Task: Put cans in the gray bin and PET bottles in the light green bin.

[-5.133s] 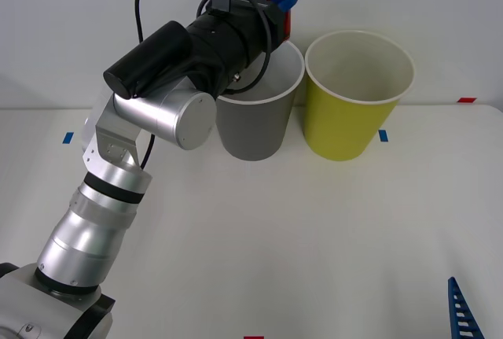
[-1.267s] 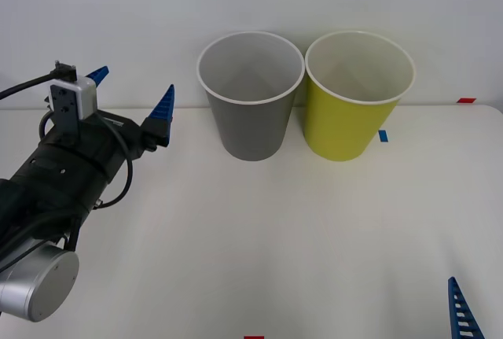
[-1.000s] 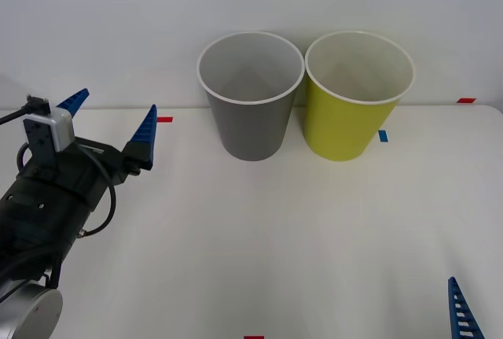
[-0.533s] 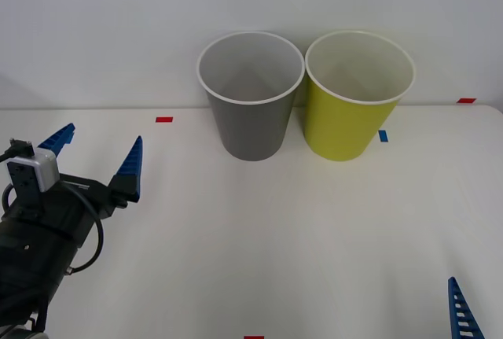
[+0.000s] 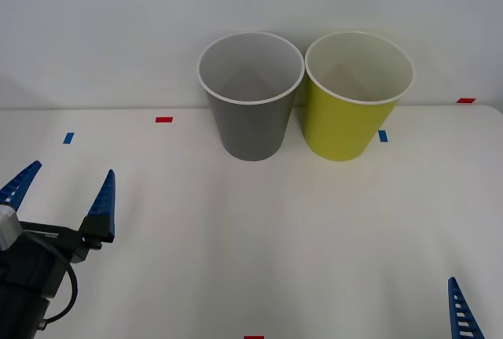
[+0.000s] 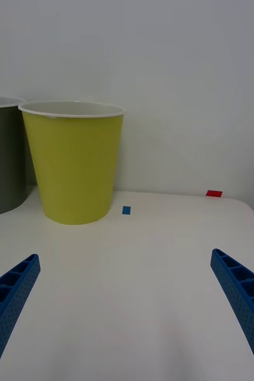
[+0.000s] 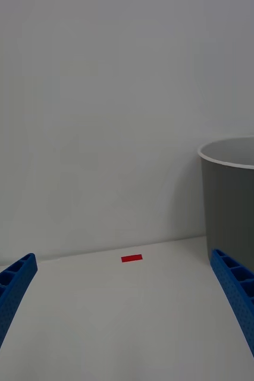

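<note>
2 bins stand side by side: gray bin (image 5: 251, 95) nearer the left gripper (image 5: 63, 189), green bin (image 5: 358, 95) nearer the right gripper (image 6: 127, 297); both grippers spread, empty.

You are looking at a lab test bench: a plain white table (image 5: 314, 229) with small red and blue tape markers (image 5: 163, 119), against a bare white wall (image 5: 118, 24).
</note>
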